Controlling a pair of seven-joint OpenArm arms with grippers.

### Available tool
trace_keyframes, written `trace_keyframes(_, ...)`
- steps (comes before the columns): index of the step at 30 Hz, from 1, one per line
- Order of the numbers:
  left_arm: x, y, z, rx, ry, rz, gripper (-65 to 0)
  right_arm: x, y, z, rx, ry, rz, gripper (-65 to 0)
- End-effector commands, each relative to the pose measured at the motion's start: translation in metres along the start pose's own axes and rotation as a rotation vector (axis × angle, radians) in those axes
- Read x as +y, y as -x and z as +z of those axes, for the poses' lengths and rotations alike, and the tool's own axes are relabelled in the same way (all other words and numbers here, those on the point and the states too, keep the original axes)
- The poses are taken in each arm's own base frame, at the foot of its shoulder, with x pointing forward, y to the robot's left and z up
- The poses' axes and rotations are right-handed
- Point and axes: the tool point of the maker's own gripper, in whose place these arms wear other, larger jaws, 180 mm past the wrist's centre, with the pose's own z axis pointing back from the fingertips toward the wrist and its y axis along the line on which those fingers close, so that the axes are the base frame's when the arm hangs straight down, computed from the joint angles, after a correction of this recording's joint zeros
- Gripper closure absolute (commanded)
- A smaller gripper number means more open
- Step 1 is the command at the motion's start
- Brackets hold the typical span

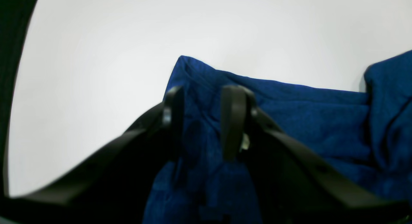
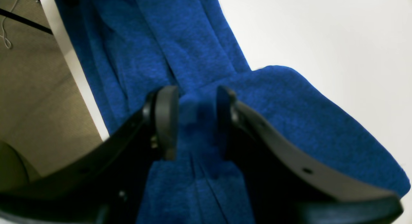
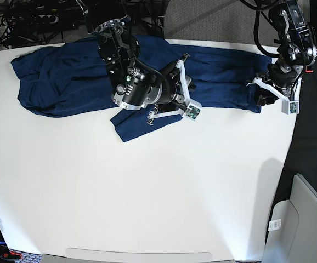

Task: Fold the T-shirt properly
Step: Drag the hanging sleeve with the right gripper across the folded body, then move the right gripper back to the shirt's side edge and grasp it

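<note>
Two arms hid much of the T-shirt [image 3: 224, 68] from you in the base view: the right gripper [image 3: 172, 93] and its forearm covered the garment's middle, and the left gripper [image 3: 268, 90] masked its end at the frame's right. Collar and hem could not be made out. You had the shirt lying along the top edge of the white table [image 3: 147, 192], its long axis running left to right, one flap [image 3: 139, 123] poking toward the lower left. Each wrist view showed you black fingers [image 1: 233, 121] parted above the blue knit, with no fold between them; the right fingers [image 2: 165, 121] too were open over the shirt.
</note>
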Motion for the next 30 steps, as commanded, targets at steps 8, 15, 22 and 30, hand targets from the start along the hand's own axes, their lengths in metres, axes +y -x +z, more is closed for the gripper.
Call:
trace_keyframes(8,-0.003,-0.022,0.000,-0.060,0.008,-0.008,-18.9,-0.079,0.020,0.059,-0.085,0.244,-0.157,-21.2)
trace_keyframes(15,-0.004,-0.020,0.000,-0.059,0.010,0.002,-18.9,-0.145,0.114,0.130,0.048,0.496,-0.283,-21.4)
trace_keyframes(22,-0.006,-0.019,-0.001,-0.055,0.015,-0.001,-18.9,-0.177,0.157,0.185,0.168,0.640,-0.257,-21.6)
trace_keyframes(30,-0.006,-0.017,0.000,-0.052,0.014,-0.001,-18.9,-0.217,0.182,0.214,0.231,0.754,-0.264,-21.6)
